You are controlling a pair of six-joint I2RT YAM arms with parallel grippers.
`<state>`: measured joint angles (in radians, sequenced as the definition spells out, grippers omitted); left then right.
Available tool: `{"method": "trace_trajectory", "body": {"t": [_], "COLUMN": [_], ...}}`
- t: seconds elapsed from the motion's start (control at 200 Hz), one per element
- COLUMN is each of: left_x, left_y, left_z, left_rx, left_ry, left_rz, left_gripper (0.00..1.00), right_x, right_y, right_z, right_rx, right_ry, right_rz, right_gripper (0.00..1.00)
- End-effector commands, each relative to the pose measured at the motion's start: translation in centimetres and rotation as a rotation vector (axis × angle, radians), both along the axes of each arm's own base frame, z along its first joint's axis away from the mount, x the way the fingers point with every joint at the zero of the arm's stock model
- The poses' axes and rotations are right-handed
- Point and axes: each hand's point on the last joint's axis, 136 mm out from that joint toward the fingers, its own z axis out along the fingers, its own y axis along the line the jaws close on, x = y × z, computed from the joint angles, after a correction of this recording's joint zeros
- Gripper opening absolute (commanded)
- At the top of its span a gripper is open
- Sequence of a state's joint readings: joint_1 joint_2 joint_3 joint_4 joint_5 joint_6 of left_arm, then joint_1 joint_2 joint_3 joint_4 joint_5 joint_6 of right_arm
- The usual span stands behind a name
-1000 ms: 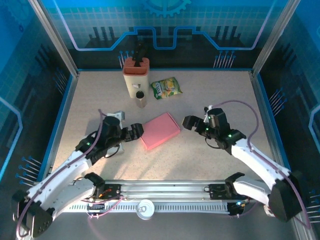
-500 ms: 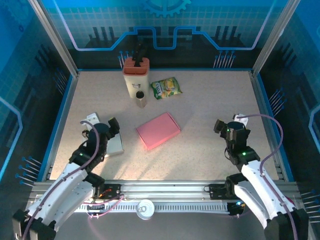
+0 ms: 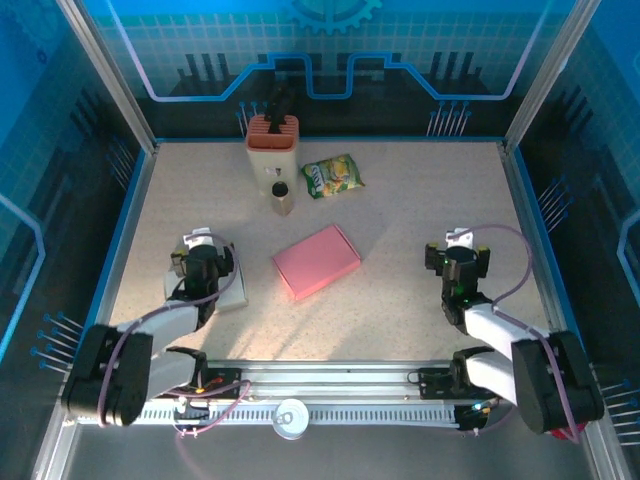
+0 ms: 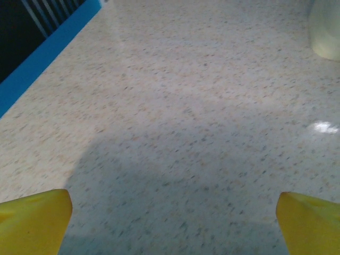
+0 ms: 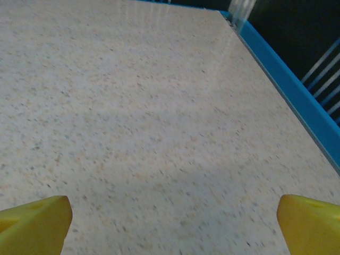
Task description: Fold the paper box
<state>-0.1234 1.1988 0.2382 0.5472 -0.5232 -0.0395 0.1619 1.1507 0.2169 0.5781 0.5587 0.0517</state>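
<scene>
The paper box is a flat pink rectangle lying closed in the middle of the table, turned at an angle. My left gripper is drawn back to the box's left, well apart from it. Its yellow fingertips stand wide over bare speckled table, so my left gripper is open and holds nothing. My right gripper sits off to the box's right, also apart from it. In the right wrist view my right gripper is open too, with yellow fingertips at the frame's bottom corners.
A cream holder with an orange top stands at the back, its pale base in the left wrist view. A small brown bottle and a green snack bag lie beside it. Blue edging borders the table.
Both arms have pulled away from the pink box, where their grippers flanked it, and folded back toward their bases. Both grippers stayed open. The box has not moved.
</scene>
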Motion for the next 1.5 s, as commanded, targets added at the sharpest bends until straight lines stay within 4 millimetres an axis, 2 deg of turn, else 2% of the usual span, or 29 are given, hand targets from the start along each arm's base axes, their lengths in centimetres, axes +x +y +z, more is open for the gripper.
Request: {"method": "trace_trajectory", "body": {"t": [0.0,0.03,0.135,0.195,0.26,0.325,0.455,0.525,0.575,0.65,0.825,0.945,1.091,1.231,1.496], "left_x": [3.6,4.0,4.9,5.0,5.0,4.7,4.9,5.2,5.6,5.8,6.0,6.1,6.2,7.4,7.3], "left_y": [-1.1,-1.0,-1.0,-1.0,-1.2,-1.8,-1.7,-1.6,-1.6,-1.5,-1.5,-1.6,-1.6,-2.1,-2.2], "left_z": [4.9,5.0,4.6,4.1,3.6,3.1,2.4,2.2,2.2,2.1,2.0,1.9,1.9,1.5,1.4], "left_rx": [0.004,-0.002,-0.038,-0.077,-0.068,-0.085,-0.074,-0.086,-0.075,-0.086,-0.086,-0.085,-0.085,-0.086,-0.092], "left_ry": [-0.233,-0.25,-0.222,-0.265,-0.321,-0.3,-0.321,-0.284,-0.282,-0.267,-0.252,-0.242,-0.241,-0.175,-0.173], "left_rz": [-0.078,-0.077,-0.087,-0.088,-0.121,-0.153,-0.156,-0.147,-0.145,-0.138,-0.138,-0.139,-0.143,-0.164,-0.174], "left_gripper": [0.99,0.99,0.99,0.99,0.99,0.99,0.99,0.99,0.99,0.99,0.99,0.99,0.99,0.99,0.99], "right_x": [2.6,2.8,3.4,3.3,3.0,3.1,3.2,3.5,4.1,4.7,6.1,7.5,7.6,7.5,7.2], "right_y": [1.0,1.1,1.9,2.4,3.4,3.3,3.5,4.3,4.9,5.0,5.1,4.0,3.3,3.8,4.1], "right_z": [4.8,4.8,2.9,3.6,3.4,3.4,3.4,3.0,1.9,2.3,1.5,0.8,0.5,0.7,0.8], "right_rx": [0.017,0.039,0.083,0.054,0.048,0.048,0.045,0.039,0.038,0.008,-0.007,0.042,0.08,0.058,0.042], "right_ry": [-0.277,-0.295,-0.282,-0.356,-0.336,-0.348,-0.342,-0.332,-0.285,-0.295,-0.206,-0.124,-0.112,-0.121,-0.138], "right_rz": [0.08,0.077,0.118,0.157,0.196,0.197,0.209,0.258,0.287,0.273,0.244,0.206,0.198,0.21,0.218], "right_gripper": [1.0,1.0,1.0,1.0,1.0,1.0,1.0,1.0,1.0,1.0,1.0,1.0,1.0,1.0,1.0]}}
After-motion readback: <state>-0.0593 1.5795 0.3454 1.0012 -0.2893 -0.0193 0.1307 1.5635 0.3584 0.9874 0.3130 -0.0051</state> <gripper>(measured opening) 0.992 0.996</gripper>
